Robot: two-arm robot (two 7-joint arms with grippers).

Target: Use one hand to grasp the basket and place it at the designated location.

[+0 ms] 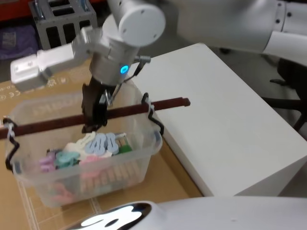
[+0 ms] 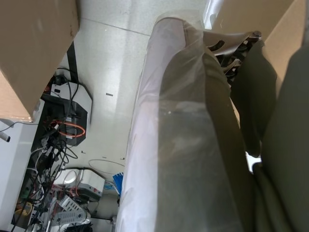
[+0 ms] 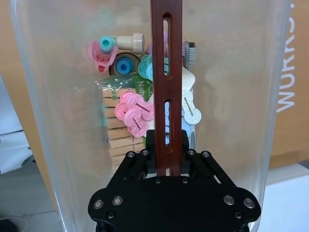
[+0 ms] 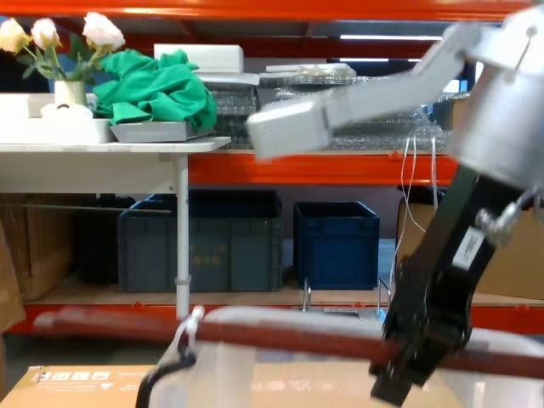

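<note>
The basket sits on brown cardboard, its right wall just beside the left edge of the white table. Inside lie pastel plastic clips heaped over a row of wooden pegs, in the middle of the basket. Above them the reddish-brown bar handle spans the rim, its right end poking out over the table's left edge. The right gripper comes down from above and is pinched on this bar near its middle, one black finger on each side, its tips just over the clips. Farther back, left of the table's far corner, stands a grey metal box.
</note>
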